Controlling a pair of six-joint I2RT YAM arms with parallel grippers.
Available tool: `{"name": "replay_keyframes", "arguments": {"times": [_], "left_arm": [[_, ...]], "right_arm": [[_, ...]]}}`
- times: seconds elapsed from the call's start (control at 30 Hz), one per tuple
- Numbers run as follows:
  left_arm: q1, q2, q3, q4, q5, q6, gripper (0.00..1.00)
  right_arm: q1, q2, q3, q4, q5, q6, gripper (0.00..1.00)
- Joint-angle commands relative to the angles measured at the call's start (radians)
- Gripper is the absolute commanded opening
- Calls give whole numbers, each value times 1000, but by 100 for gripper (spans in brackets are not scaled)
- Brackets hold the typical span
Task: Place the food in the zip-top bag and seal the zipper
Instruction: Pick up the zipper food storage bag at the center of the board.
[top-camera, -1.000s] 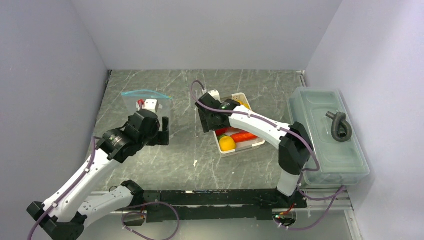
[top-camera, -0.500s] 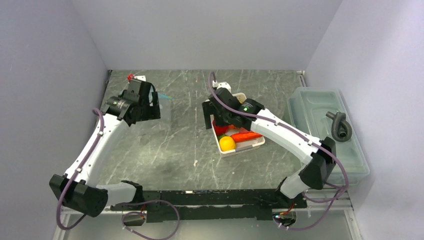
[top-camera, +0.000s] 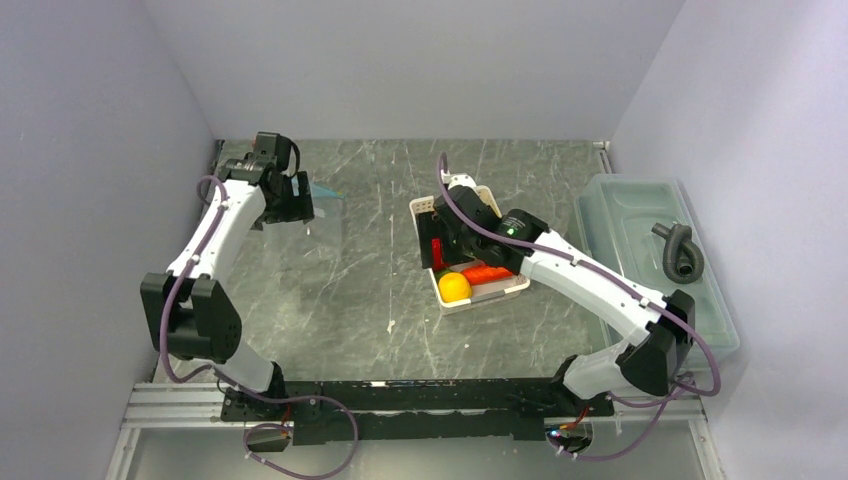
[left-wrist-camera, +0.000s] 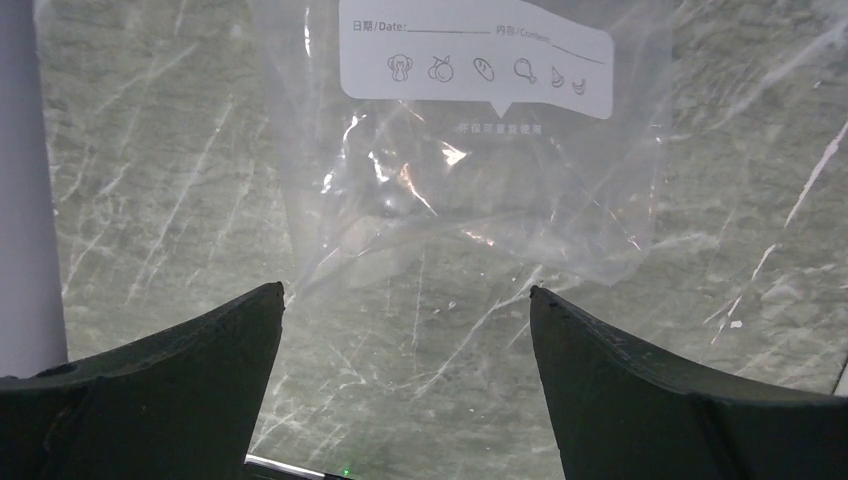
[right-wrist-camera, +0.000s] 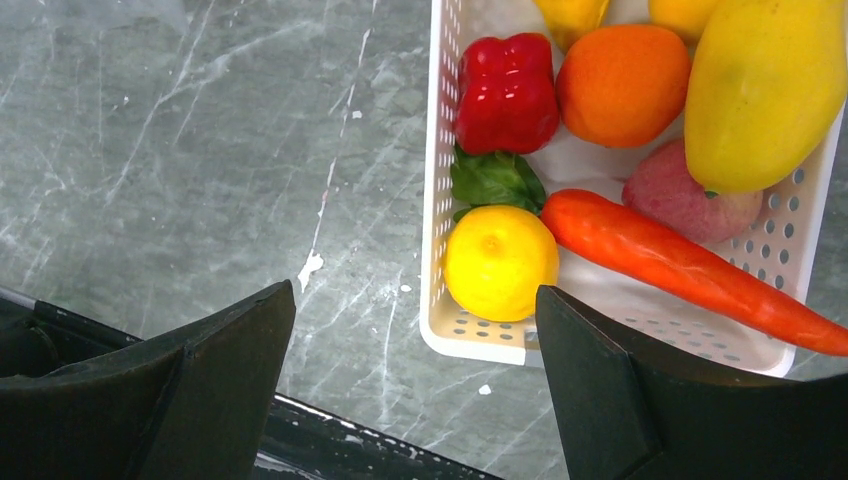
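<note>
Gaping wide with nothing between them, the left jaws hang over the clear zip-top bag (left-wrist-camera: 470, 170), which lies flat on the grey marbled worktop (top-camera: 360, 290) with its white label (left-wrist-camera: 475, 55) facing up and its teal zipper (top-camera: 325, 191) along the far edge. The right jaws are equally spread and grasp nothing, poised above one corner of the white perforated basket (right-wrist-camera: 436, 200). The food sits inside it, well apart from the bag: a lemon (right-wrist-camera: 499, 262), red pepper (right-wrist-camera: 507, 92), orange (right-wrist-camera: 622, 84), carrot (right-wrist-camera: 680, 268), green piece (right-wrist-camera: 497, 180) and large yellow piece (right-wrist-camera: 760, 90).
</note>
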Motion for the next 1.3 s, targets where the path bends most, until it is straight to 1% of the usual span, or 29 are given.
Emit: {"name": "replay_keyframes", "arguments": {"times": [0.0,0.17,0.23,0.4,0.53,0.67,0.83,0.87,0.93,1.03,1.2,1.27], "left_arm": [[25,26,54,22,59,8,98],[29,54,68,-16,103,-32,100],[28,49,60,-5,126,-25,100],[29,67,76,-17,110,22,99],[27,61,81,24,135,100,97],[21,34,82,35,81,185,98],[14,-46,31,97,76,313,98],[8,-59,19,111,74,366,98],[-9,-76,-1,126,58,421,97],[-41,-70,-18,133,-11,483,97],[-63,-24,-29,134,-53,545,94],[-64,-15,-37,135,-45,560,95]], "right_arm": [[-3,-49,-16,24,-2,9,94],[-3,-55,-15,21,-1,4,94],[-3,-55,-16,30,-7,3,94],[-3,-47,-14,37,-30,6,95],[-3,-46,-24,50,-41,7,94],[-2,-23,-12,35,-60,7,94],[-2,-10,-13,43,-82,6,95],[-2,-9,-13,41,-86,3,95],[-2,-7,-7,29,-86,-5,95],[-2,-15,-8,19,-79,-16,95],[-2,-44,-37,25,-92,-16,95],[-2,-53,-50,21,-99,-19,95]]}}
